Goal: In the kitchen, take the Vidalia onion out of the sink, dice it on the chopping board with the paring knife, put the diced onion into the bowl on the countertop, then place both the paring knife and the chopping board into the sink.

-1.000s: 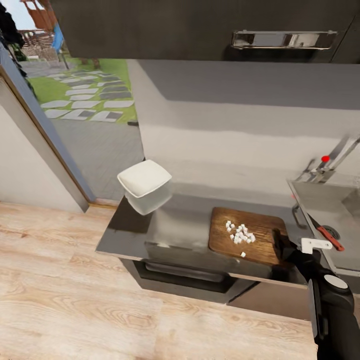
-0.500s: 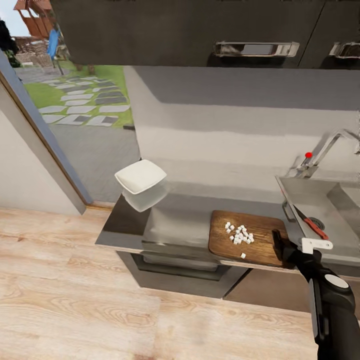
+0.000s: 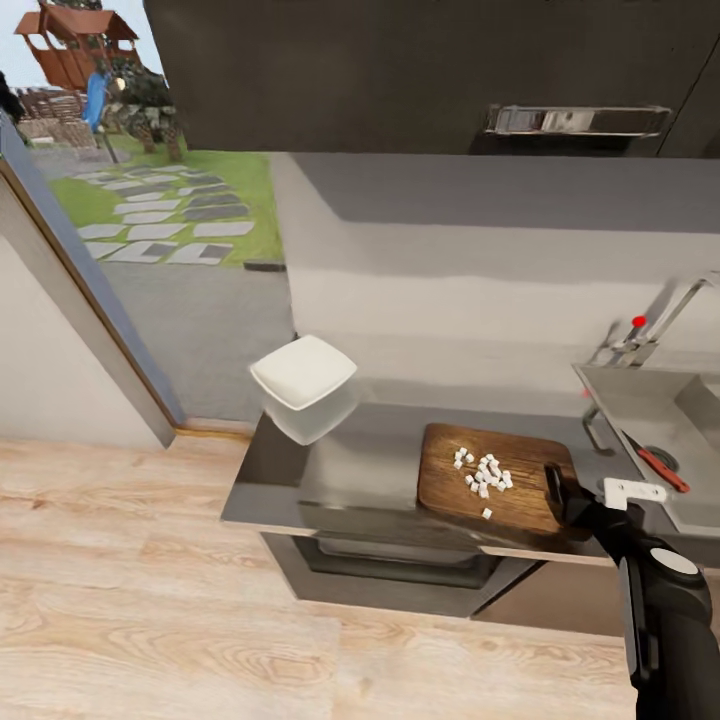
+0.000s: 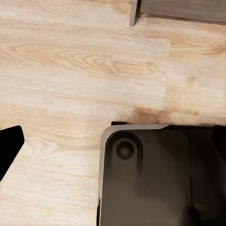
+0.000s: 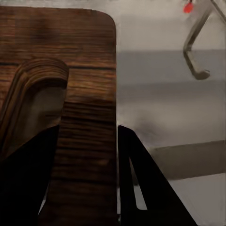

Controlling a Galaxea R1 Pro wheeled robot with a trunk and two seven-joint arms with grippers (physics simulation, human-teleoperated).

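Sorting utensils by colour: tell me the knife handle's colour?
Red, on the knife in the sink; clearest in head view.

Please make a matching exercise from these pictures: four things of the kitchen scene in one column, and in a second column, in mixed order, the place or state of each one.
Things
1. paring knife
2. diced onion
3. bowl
4. right gripper

Places or states
A. white pieces lying on the chopping board
B. at the left end of the countertop, apart from the board
C. lying in the sink
D. closed on the board's end by the slot handle

Right pairs: 1-C, 2-A, 3-B, 4-D
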